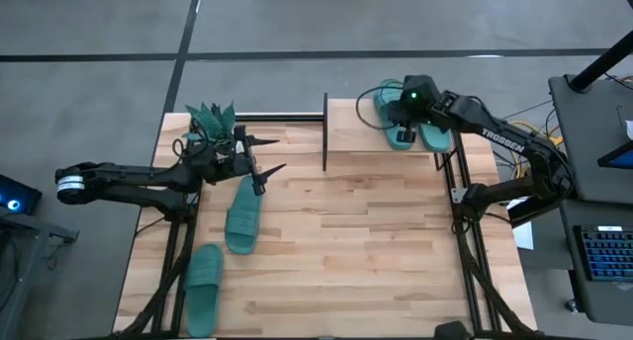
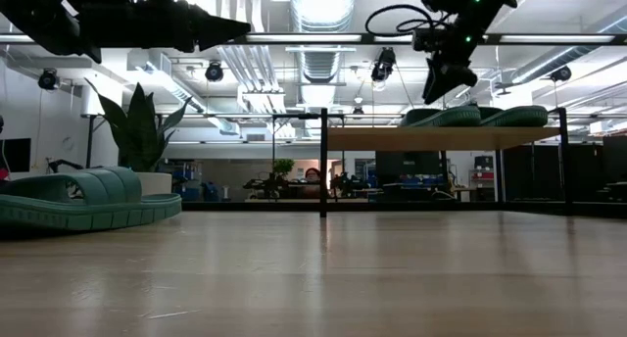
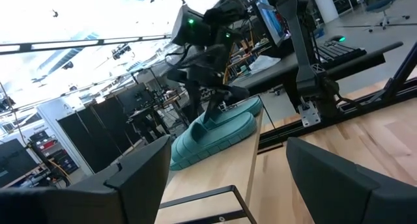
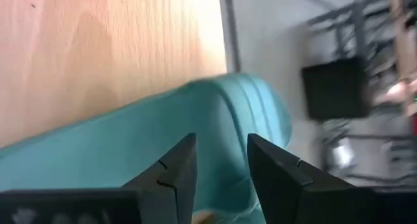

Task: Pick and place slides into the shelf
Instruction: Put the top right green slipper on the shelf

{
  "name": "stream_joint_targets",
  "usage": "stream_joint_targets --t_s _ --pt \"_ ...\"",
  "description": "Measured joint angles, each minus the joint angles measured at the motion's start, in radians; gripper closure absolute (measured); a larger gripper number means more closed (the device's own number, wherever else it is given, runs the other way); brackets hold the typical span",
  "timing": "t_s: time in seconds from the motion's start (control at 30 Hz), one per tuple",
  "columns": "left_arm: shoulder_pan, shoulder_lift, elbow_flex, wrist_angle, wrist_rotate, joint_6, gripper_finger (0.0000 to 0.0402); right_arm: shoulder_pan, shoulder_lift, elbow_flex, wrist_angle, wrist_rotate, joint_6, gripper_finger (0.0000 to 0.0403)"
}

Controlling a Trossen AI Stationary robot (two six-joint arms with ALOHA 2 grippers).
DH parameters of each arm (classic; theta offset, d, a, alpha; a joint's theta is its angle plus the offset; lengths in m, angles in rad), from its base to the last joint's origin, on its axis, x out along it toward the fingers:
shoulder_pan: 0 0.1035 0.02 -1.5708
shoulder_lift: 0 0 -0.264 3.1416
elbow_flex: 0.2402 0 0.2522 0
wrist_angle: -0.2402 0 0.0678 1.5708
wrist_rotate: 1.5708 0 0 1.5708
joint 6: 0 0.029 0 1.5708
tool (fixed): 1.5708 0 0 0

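Four teal rubber slides, oval soles with wide ribbed straps: two on the light-wood shelf (image 1: 381, 134) at upper right (image 1: 388, 111) (image 1: 433, 134), two on the plank desk (image 1: 356, 241) at lower left (image 1: 242, 216) (image 1: 204, 286). Right gripper (image 1: 405, 132) hangs over the shelf pair, fingers (image 4: 174, 175) parted, holding nothing. Left gripper (image 1: 265, 157) stretches flat from the left, fingers wide open and empty.
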Motion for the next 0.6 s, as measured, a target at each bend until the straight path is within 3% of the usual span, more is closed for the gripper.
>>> stream_joint_targets --t_s 0.27,0.5,0.6 --pt "0.0 0.0 -0.013 0.001 -0.001 0.0 0.0114 0.05 0.0 -0.085 0.207 0.105 -0.202 0.0263" --pt "0.0 0.0 -0.017 0.003 -0.001 0.001 0.0114 0.042 0.031 -0.084 0.2 0.11 -0.219 0.0244" --pt "0.0 0.0 -0.017 0.003 -0.001 0.001 0.0114 0.038 0.071 -0.083 0.201 0.159 -0.244 0.0244"
